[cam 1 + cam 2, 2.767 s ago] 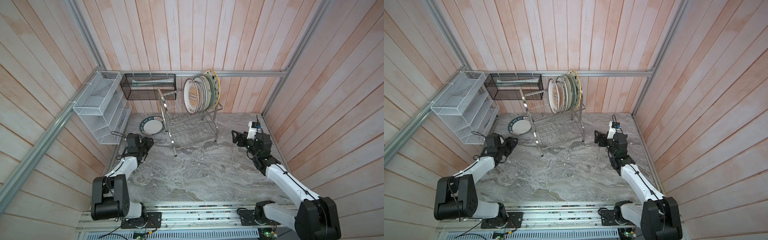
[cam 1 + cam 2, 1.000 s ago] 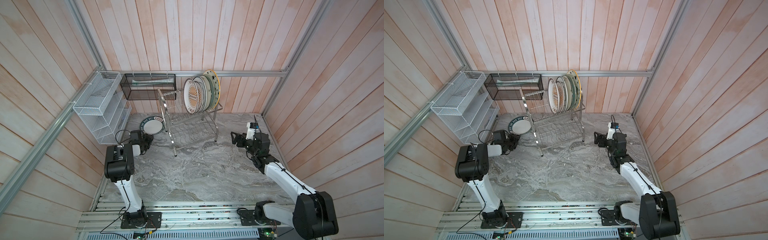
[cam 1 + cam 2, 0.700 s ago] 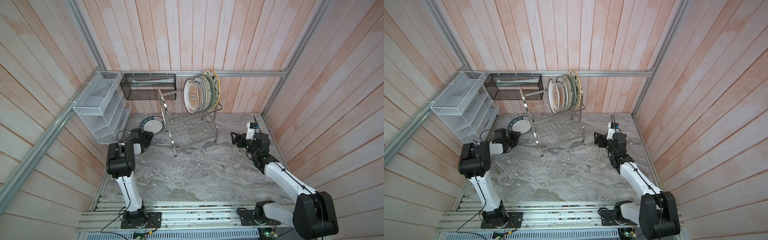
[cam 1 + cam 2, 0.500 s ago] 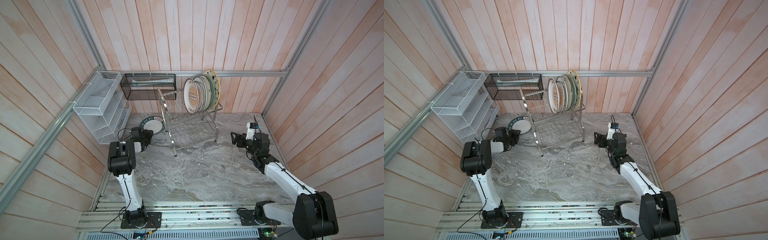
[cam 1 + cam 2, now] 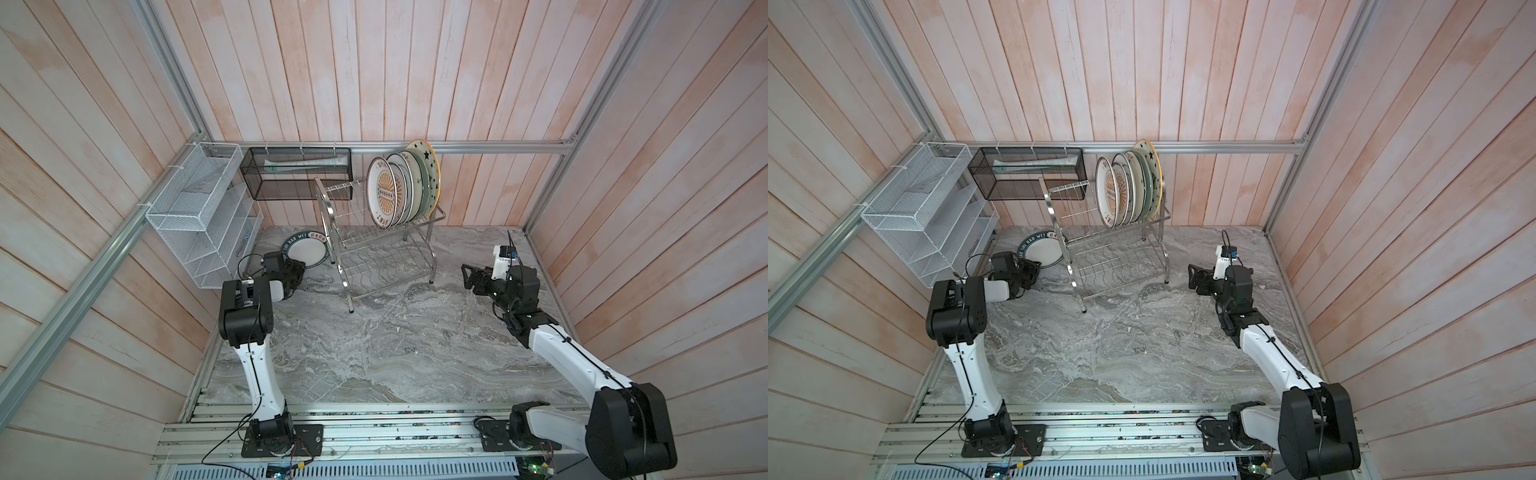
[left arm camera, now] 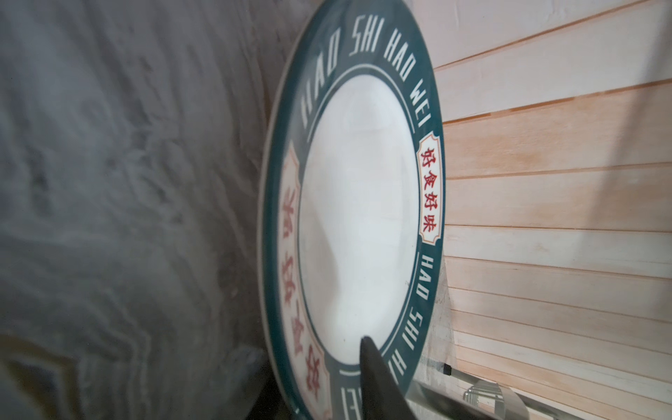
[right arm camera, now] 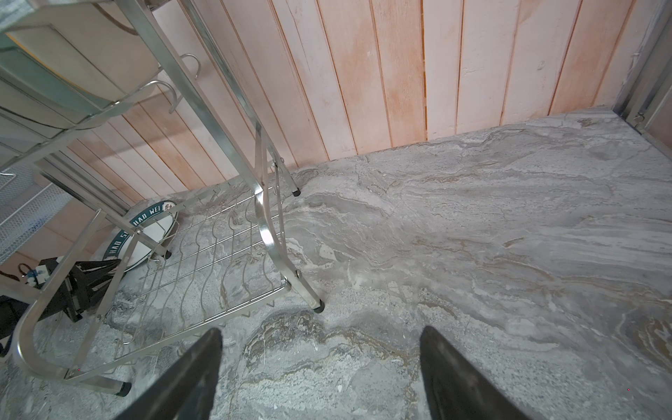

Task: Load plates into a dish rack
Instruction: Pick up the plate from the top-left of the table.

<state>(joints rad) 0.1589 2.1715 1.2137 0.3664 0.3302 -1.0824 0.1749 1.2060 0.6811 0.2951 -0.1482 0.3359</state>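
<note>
A white plate with a dark green lettered rim (image 5: 308, 249) (image 5: 1042, 249) lies on the marble table, left of the dish rack (image 5: 374, 249) (image 5: 1113, 249). My left gripper (image 5: 296, 266) (image 5: 1034, 268) is at its near edge. In the left wrist view the plate (image 6: 356, 218) fills the frame, and the left gripper (image 6: 312, 363) is closing on its rim, one finger (image 6: 378, 382) lying on its face. Several plates (image 5: 399, 191) (image 5: 1125, 187) stand upright in the rack's upper tier. My right gripper (image 5: 467, 276) (image 7: 320, 334) hovers open and empty over the table, right of the rack (image 7: 218, 236).
A white mesh shelf unit (image 5: 199, 216) hangs on the left wall close to my left arm. A black mesh basket (image 5: 297, 172) hangs on the back wall behind the rack. The rack's lower tier (image 5: 382, 266) holds nothing. Wooden walls close in three sides.
My left gripper has slid forward to the green-rimmed plate and is closing on its rim, the arm's elbow lowering. The right arm has not moved.
</note>
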